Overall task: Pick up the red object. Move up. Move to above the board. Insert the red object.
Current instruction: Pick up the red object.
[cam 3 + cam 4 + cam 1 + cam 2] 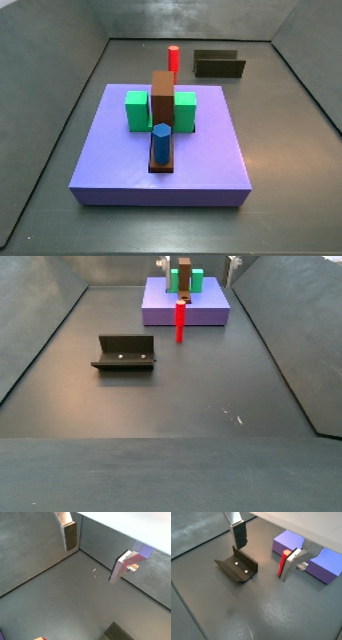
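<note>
The red object (173, 57) is a slim red peg. It stands upright on the dark floor just off the end of the purple slab (201, 150), also in a side view (181, 322). The brown board (163, 98) lies along the slab between green blocks (136, 110), with a blue peg (162, 144) upright at one end. My gripper (262, 563) is open and empty, high over the floor. In a wrist view the red peg (282, 562) shows close beside one finger (292, 563), not between the pads. The gripper also shows in a wrist view (91, 566).
The fixture (124, 352) stands on the floor beside the red peg, also in a side view (218, 65) and a wrist view (238, 567). Grey walls enclose the floor on all sides (54, 110).
</note>
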Robot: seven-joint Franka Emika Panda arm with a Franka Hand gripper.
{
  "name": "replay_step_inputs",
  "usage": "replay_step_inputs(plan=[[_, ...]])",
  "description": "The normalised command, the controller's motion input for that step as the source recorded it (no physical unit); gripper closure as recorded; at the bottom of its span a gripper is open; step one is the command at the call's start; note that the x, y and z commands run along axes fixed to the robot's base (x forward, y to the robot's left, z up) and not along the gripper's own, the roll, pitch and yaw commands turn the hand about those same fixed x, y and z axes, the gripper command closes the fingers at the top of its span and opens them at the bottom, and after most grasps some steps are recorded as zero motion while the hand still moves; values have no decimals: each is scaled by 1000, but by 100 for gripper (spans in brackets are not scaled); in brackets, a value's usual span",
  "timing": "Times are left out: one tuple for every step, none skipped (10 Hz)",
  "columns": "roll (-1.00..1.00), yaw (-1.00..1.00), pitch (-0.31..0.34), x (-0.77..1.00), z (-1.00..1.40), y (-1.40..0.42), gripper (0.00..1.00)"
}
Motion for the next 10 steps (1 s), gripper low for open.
replay_step_inputs(plan=[[0,40,-23,-43,-171,-457,0],[0,34,0,0,-117,-614,0],[33,91,0,0,-129,-846,0],[56,80,-26,-46,-149,-874,0],[54,46,-23,-11,-180,-843,0],[1,0,-31,0,-340,-700,0],[0,0,-36,-9,-377,-646,0],[-39,0,-23,31,-460,-506,0],[-96,31,0,283,-537,-354,0],[-117,57,0,266,-557,-226,0]])
